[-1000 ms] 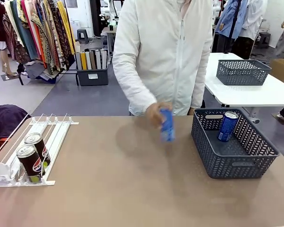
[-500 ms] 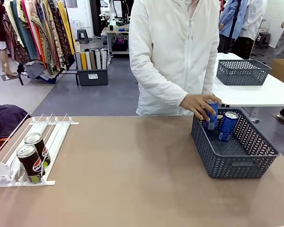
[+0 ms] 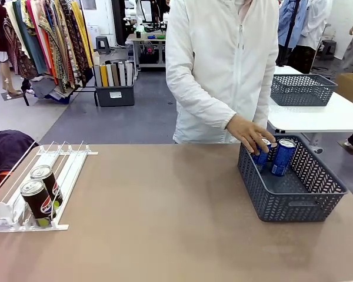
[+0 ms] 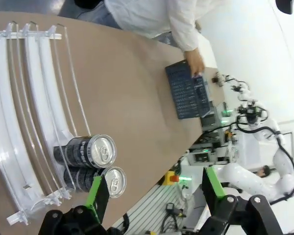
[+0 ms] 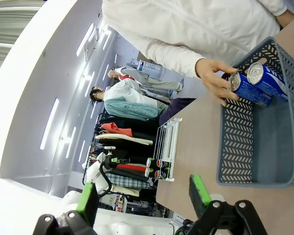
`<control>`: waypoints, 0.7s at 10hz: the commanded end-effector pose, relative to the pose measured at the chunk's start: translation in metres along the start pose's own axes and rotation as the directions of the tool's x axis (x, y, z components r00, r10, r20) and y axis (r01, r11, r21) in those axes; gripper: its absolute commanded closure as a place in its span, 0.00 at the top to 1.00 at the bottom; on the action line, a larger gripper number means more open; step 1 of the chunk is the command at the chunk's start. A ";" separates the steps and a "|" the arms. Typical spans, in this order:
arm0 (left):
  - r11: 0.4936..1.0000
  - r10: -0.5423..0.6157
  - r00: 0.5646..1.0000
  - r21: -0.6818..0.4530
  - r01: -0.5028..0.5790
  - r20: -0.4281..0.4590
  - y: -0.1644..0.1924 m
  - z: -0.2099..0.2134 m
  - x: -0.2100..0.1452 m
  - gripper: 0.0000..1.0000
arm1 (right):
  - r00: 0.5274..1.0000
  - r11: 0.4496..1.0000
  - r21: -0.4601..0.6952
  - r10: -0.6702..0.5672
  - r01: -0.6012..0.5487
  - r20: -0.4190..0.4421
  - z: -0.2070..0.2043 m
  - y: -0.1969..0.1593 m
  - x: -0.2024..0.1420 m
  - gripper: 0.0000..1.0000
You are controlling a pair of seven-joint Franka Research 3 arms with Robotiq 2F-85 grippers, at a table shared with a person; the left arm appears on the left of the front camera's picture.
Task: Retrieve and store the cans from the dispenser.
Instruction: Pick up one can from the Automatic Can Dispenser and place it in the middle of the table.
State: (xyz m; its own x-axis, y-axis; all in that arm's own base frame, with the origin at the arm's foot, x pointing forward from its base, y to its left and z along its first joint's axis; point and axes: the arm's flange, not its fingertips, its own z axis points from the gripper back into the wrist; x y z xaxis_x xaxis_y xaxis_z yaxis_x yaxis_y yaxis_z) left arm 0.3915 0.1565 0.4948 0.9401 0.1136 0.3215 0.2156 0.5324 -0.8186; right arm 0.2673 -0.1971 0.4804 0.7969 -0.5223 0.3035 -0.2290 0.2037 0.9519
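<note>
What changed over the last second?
The person's hand carried a blue can rightward and lowered it into the basket, beside the second blue can; the hand still holds it. The two black cans in the dispenser stayed put.

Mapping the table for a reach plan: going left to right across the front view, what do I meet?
Black cans in the white dispenser → person's hand → leaning blue can → right wall of the dark grey basket.
</note>
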 end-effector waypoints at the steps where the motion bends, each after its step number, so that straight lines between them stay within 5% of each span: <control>1: 0.969 0.005 0.991 0.245 0.028 -0.133 -0.045 -0.015 0.008 1.00 | 1.000 1.000 0.020 0.011 -0.011 0.010 -0.001 0.003 0.003 1.00; 2: 0.922 0.042 0.973 0.385 0.049 -0.225 -0.071 -0.031 0.005 1.00 | 1.000 1.000 0.020 0.011 -0.011 0.010 -0.001 0.003 0.003 1.00; 4: 0.799 0.152 0.952 0.600 0.039 -0.265 -0.102 -0.069 -0.015 1.00 | 1.000 1.000 0.020 0.011 -0.011 0.010 -0.001 0.003 0.003 1.00; 6: 0.656 0.243 0.953 0.754 -0.025 -0.181 -0.119 -0.094 -0.047 1.00 | 1.000 1.000 0.020 0.011 -0.011 0.010 -0.001 0.003 0.003 1.00; 7: 0.650 0.188 0.974 0.760 -0.025 -0.128 -0.131 -0.090 -0.073 1.00 | 1.000 1.000 0.020 0.011 -0.011 0.010 -0.001 0.003 0.003 1.00</control>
State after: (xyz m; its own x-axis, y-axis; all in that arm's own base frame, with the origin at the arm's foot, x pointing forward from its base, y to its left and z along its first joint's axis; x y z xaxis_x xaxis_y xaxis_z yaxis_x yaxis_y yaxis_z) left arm 0.3479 0.0030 0.5378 0.9958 0.0729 0.0546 -0.0611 0.9795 -0.1920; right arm 0.2674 -0.1969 0.4804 0.7974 -0.5216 0.3034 -0.2290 0.2035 0.9519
